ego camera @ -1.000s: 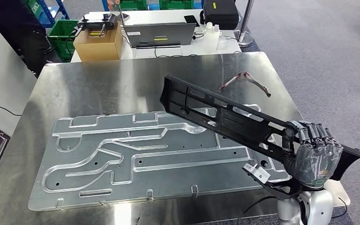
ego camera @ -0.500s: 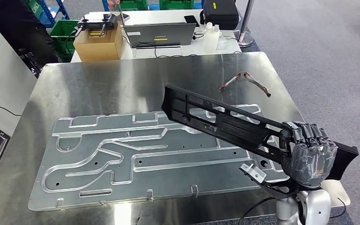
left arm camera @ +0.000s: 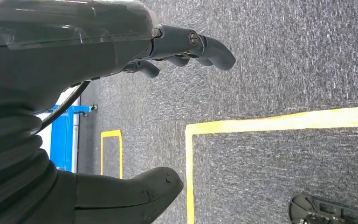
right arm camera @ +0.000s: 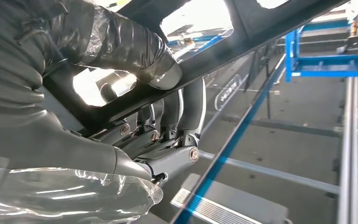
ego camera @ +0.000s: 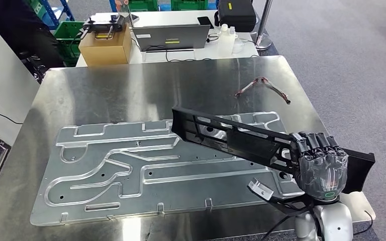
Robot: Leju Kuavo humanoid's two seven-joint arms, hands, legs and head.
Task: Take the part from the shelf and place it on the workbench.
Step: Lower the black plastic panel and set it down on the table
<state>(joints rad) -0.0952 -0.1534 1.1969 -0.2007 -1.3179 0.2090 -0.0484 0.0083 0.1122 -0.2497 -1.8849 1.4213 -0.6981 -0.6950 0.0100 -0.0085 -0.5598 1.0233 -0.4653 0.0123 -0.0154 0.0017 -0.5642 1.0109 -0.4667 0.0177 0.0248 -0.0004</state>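
The right hand gripped the long black part near its nearer end, fingers curled over the top rail and the thumb wrapped against the frame from the other side. The part hung over the workbench, slanting across the right end of the shaped metal plate that lay on it — its far end low and close to the plate, though whether it touched could not be told, its held end raised.

The left hand hung over grey carpet, holding nothing, fingers loosely apart from the thumb.

The step in hand looked to be the set-down. To do it well, the robot would likely need to lower the held end gently until the part lay flat along its whole length, rather than let go while it was tilted — a long, one-ended hold invites swing and a clatter. A short bundle of wires lay near the bench's far right, well apart from the part and no obstacle. Only once the part rested would the fingers best release.
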